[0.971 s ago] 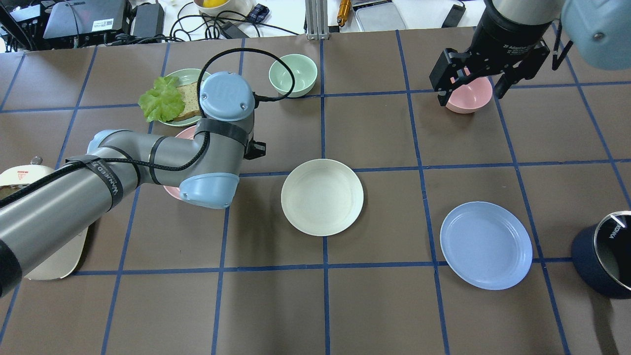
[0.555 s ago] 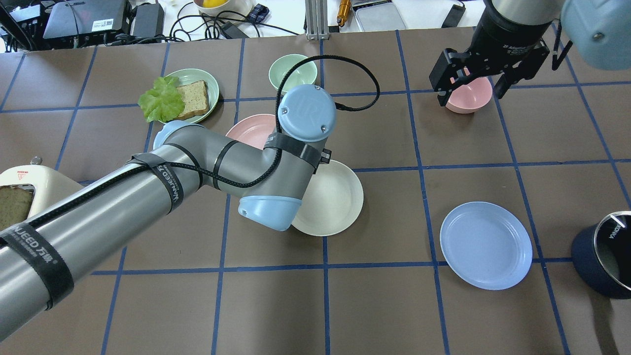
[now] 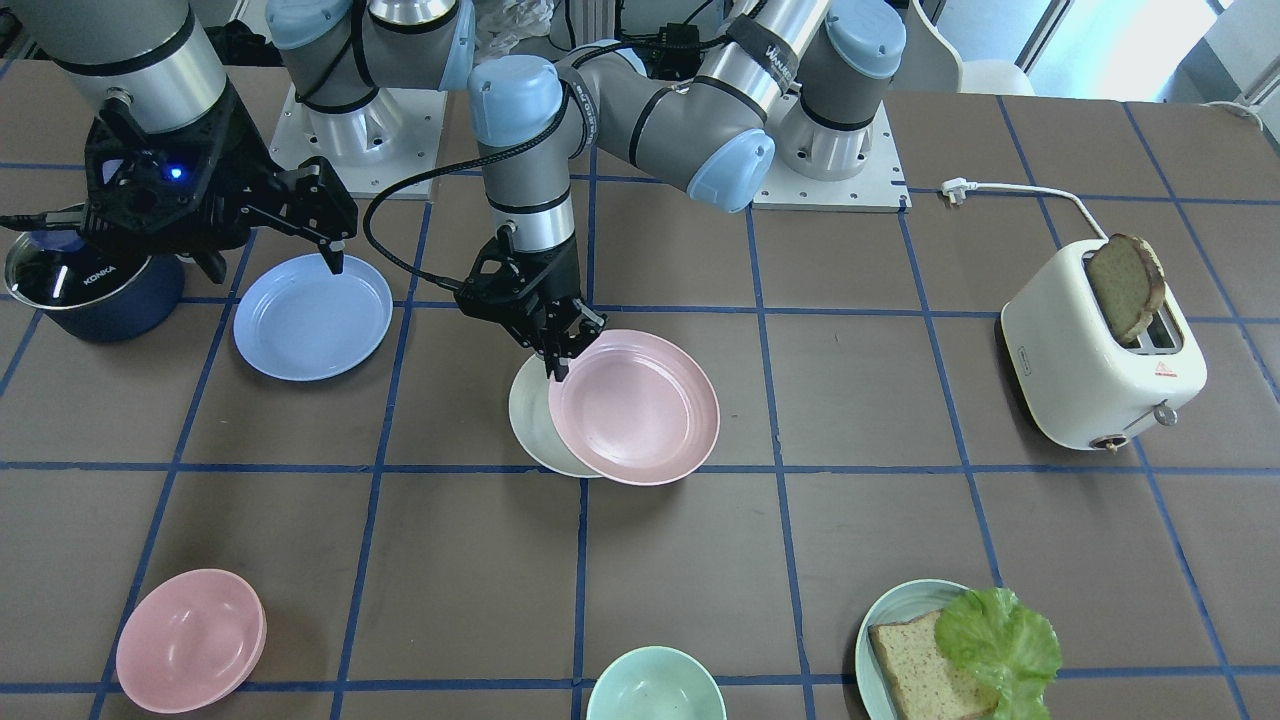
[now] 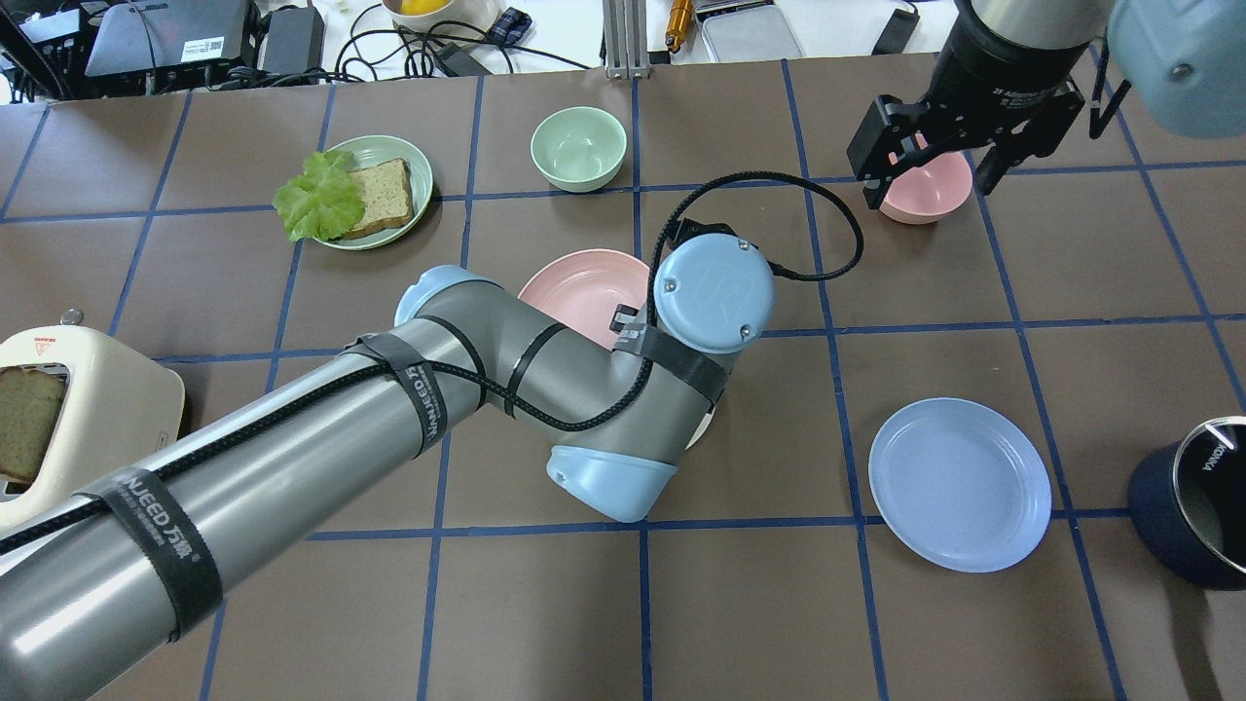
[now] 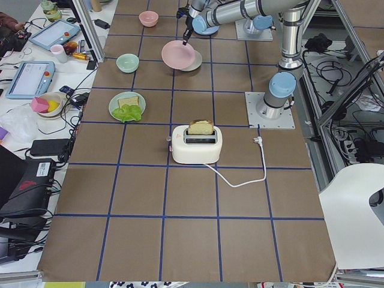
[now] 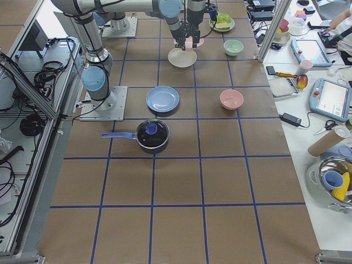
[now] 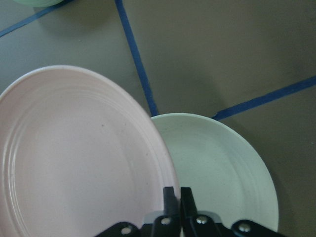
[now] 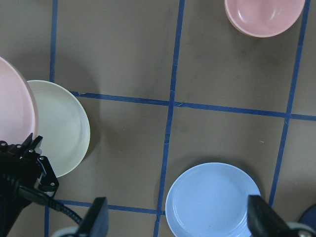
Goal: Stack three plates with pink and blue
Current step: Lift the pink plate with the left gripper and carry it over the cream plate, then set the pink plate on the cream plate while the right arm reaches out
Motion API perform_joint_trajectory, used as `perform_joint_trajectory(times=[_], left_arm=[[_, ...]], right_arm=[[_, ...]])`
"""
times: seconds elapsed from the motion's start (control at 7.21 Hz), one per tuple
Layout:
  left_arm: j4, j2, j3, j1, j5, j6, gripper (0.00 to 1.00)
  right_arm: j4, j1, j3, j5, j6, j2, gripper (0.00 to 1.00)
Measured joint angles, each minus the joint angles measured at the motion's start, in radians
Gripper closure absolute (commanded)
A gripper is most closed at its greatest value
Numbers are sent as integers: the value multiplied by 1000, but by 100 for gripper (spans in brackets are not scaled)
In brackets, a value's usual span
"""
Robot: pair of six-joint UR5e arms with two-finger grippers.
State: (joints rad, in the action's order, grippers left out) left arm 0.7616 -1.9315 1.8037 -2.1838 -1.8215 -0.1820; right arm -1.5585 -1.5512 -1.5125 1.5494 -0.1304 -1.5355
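My left jaws are clamped on the rim of the pink plate (image 3: 640,408), which overlaps the cream plate (image 3: 528,420) on the surface (image 3: 900,520); I cannot tell if the two touch. My right jaws hang spread wide with nothing between them, high above the surface. The blue plate (image 3: 312,315) lies flat, well apart from the other two.

Around them I count three plates, two bowls, the pink one and a green bowl (image 3: 655,690), one teal plate (image 3: 885,610) with bread and lettuce, one toaster (image 3: 1095,370) and one pot (image 3: 95,295).

From overhead, my left arm (image 4: 438,389) hides nearly all of the cream plate. The front view shows its edge. My left wrist view shows the fingertips (image 7: 169,197) pinching the pink rim.
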Motion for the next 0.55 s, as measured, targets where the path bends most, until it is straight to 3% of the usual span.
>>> perform_joint_trajectory(times=[0.55], left_arm=[[-4, -103, -76, -64, 13, 4, 100]], right_arm=[[-11, 7, 1, 9, -7, 1, 0]])
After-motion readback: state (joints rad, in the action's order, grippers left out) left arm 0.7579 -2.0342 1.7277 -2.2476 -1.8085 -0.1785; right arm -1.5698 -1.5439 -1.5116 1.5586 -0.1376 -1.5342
